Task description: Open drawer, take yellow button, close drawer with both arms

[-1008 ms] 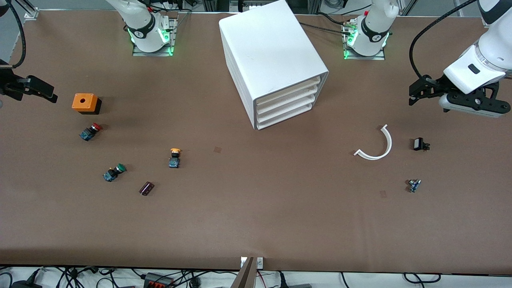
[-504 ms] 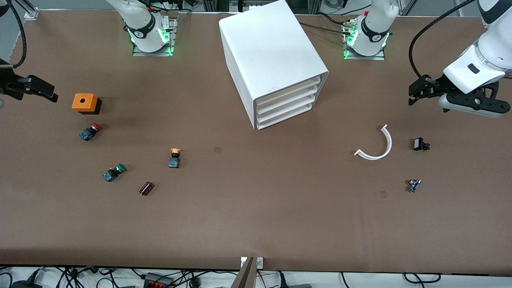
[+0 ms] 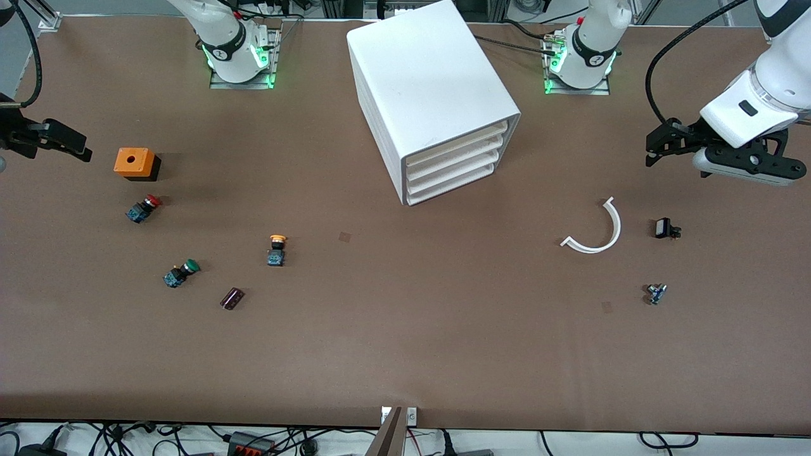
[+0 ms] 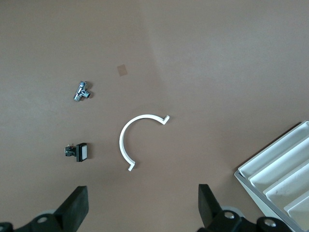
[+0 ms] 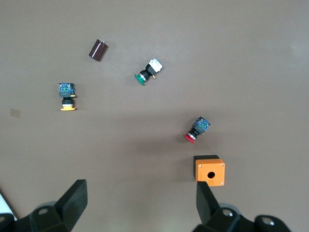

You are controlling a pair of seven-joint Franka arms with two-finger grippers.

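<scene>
Brown matte worktop (image 3: 405, 342) fills the scene, with cables along its front edge and the two arm bases at the top of the front view.

Left end effector (image 4: 140, 205) hangs over bare worktop at the left arm's end, its fingers (image 4: 77, 205) spread wide and holding nothing. Below it lie a white curved plastic clip (image 3: 595, 229), a small black switch part (image 3: 664, 228) and a little metal fitting (image 3: 656, 293).

Right end effector (image 5: 137, 203) hangs at the worktop's edge at the right arm's end, fingers (image 5: 207, 200) likewise spread and empty, over an orange box with a round hole (image 3: 134, 163). Past that box lie a red-capped button (image 3: 143, 208), a green-capped button (image 3: 180, 272), a dark cylinder (image 3: 232, 298) and the button (image 3: 276, 249) with the orange-yellow cap, which lies on the open worktop, not in any drawer.

White cabinet (image 3: 431, 95) sits between the two bases, its front angled toward the left arm's end. The drawer (image 3: 457, 140), uppermost of four, looks pushed fully in.

Nothing of the task appears done: the drawer is yet to be opened, the button yet to be picked up, the drawer yet to be closed.

Room is generous. The wide stretch of worktop in front of the cabinet is free of parts, so the drawer should slide out unhindered, and the button stands well apart from its neighbours.
</scene>
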